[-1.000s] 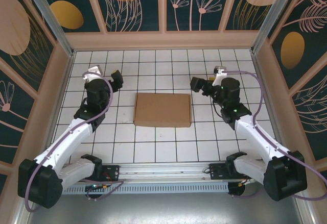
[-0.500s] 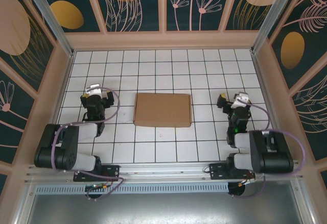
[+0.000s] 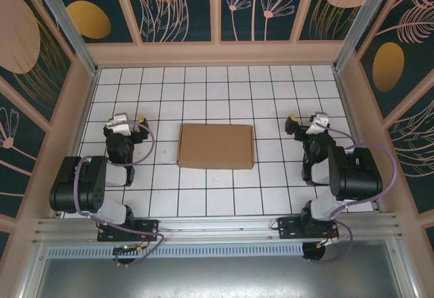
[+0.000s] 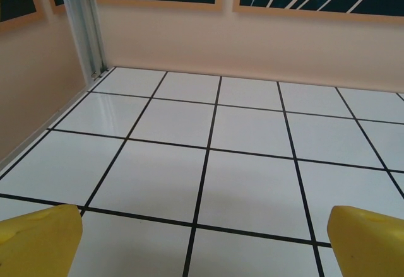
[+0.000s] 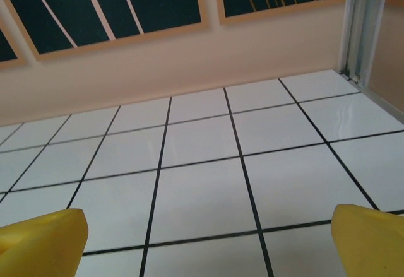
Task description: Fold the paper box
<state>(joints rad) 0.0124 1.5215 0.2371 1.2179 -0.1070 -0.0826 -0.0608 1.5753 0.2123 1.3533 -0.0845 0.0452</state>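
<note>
The paper box (image 3: 215, 146) is a plain brown cardboard rectangle lying flat in the middle of the white gridded table (image 3: 203, 87). My left gripper (image 3: 129, 123) sits to the left of it, about a tile's width away, with its arm folded back over its base. My right gripper (image 3: 304, 121) sits likewise to the right of the box. In the left wrist view my left gripper (image 4: 202, 245) stands open, yellow fingertips (image 4: 38, 242) far apart over bare tiles. My right gripper (image 5: 205, 242) is open too, its yellow fingertips (image 5: 369, 236) wide apart with nothing between them.
Peach side walls (image 3: 74, 108) with patterned panels above them enclose the table on three sides. A metal corner post (image 4: 85, 24) stands at the far left corner, another (image 5: 366, 24) at the far right. A metal rail (image 3: 217, 227) runs along the near edge.
Both arms have drawn back from beside the box and folded down over their bases, and both grippers now sit farther from it. The box has not moved.
</note>
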